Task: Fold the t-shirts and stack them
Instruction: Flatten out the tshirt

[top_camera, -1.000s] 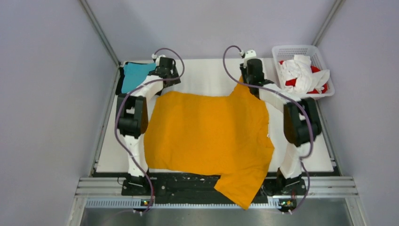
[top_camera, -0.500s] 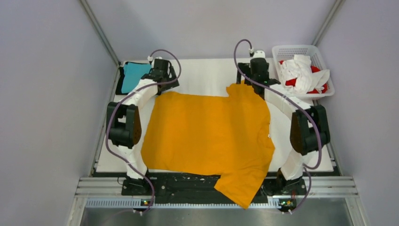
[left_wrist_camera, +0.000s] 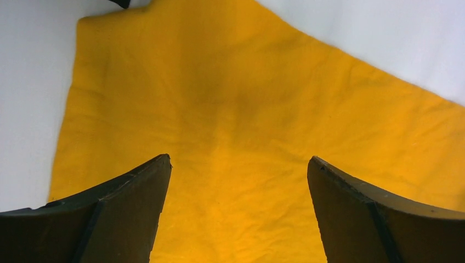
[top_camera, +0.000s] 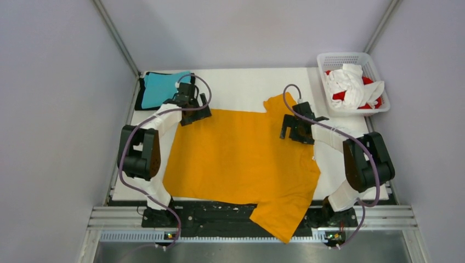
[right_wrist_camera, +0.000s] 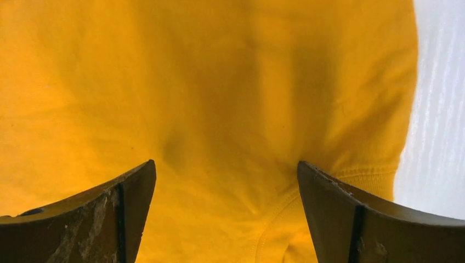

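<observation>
— Well, what is the room like?

— Plain grey walls (top_camera: pixel 55 109) close in a white table (top_camera: pixel 247 87), with a metal rail (top_camera: pixel 109 216) along its near edge. A white lattice basket (top_camera: pixel 329 58) sits at the far right corner.

— And the shirts?

— The orange-yellow t-shirt (top_camera: pixel 241 159) lies spread flat over the middle of the table. One sleeve hangs over the near edge, across the rail, and another points toward the far right. A folded teal t-shirt (top_camera: pixel 156 89) lies at the far left corner on top of a black t-shirt (top_camera: pixel 140 96), which shows only along its edges. In the basket a crumpled white t-shirt (top_camera: pixel 345 82) lies on a red t-shirt (top_camera: pixel 374 102).

— The grippers?

— The left gripper (left_wrist_camera: pixel 238 158) is over the far left corner of the orange-yellow t-shirt. Its fingers are spread wide, with nothing caught between them and only flat cloth below. The right gripper (right_wrist_camera: pixel 226 163) is over the far right part of the same shirt, just by a stitched hem and the cloth's right edge. It is spread as wide and is likewise empty.

— Do the fingertips touch the cloth?

— I cannot tell from either wrist view.
</observation>
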{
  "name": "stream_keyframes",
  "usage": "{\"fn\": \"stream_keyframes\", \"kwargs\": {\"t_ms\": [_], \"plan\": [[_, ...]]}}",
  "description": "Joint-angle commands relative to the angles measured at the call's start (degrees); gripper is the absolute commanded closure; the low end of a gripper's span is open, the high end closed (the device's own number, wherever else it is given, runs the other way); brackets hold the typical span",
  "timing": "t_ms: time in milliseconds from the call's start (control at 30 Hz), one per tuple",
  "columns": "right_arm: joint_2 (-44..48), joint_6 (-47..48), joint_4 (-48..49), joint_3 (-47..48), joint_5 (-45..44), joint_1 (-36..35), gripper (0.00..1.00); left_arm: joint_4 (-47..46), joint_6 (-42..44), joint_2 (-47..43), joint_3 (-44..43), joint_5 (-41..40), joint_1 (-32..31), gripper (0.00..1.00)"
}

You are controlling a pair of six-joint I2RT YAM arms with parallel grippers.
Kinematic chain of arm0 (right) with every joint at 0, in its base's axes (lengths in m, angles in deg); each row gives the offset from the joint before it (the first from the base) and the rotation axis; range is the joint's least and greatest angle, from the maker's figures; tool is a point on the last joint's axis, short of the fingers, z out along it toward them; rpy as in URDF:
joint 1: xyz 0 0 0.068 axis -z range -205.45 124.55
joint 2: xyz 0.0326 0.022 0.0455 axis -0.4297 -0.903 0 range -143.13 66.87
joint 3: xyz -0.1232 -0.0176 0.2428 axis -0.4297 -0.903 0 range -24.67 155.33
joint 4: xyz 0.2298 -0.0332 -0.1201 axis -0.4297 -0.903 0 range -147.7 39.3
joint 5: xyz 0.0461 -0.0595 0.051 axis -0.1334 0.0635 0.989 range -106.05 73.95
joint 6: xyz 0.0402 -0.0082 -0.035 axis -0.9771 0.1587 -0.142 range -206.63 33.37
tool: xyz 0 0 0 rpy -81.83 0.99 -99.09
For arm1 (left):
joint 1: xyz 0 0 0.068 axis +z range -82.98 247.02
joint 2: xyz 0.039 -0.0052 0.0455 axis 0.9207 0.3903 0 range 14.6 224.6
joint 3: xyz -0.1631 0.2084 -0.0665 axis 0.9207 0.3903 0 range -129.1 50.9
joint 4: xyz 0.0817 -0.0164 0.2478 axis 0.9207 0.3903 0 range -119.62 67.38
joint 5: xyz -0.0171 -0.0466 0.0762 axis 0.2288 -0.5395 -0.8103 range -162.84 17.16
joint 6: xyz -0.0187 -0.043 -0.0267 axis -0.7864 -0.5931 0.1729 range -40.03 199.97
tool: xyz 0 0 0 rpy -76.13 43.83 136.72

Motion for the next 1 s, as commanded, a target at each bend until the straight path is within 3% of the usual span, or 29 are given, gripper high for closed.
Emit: {"fn": "stream_keyframes", "kwargs": {"t_ms": [0, 400, 767, 967], "plan": [[0.8, -3.6, 0.8, -0.4, -0.5, 0.3, 0.01, -2.3, -1.2, 2.7, -0.4, 1.9, 0.1, 0.01], [-12.0, -0.9, 3.4, 9.8, -2.5, 4.4, 0.01, -0.9, -4.1, 16.6, -11.8, 1.6, 1.6, 0.01], [-25.6, 5.0, 0.5, 28.8, -3.3, 9.8, 0.01, 4.9, -6.0, 32.0, -34.0, 3.4, 2.3, 0.01], [-31.8, 7.6, -2.2, 39.5, -4.1, 10.5, 0.01, 2.0, -6.0, 35.4, -39.8, 5.9, 3.0, 0.01]]}}
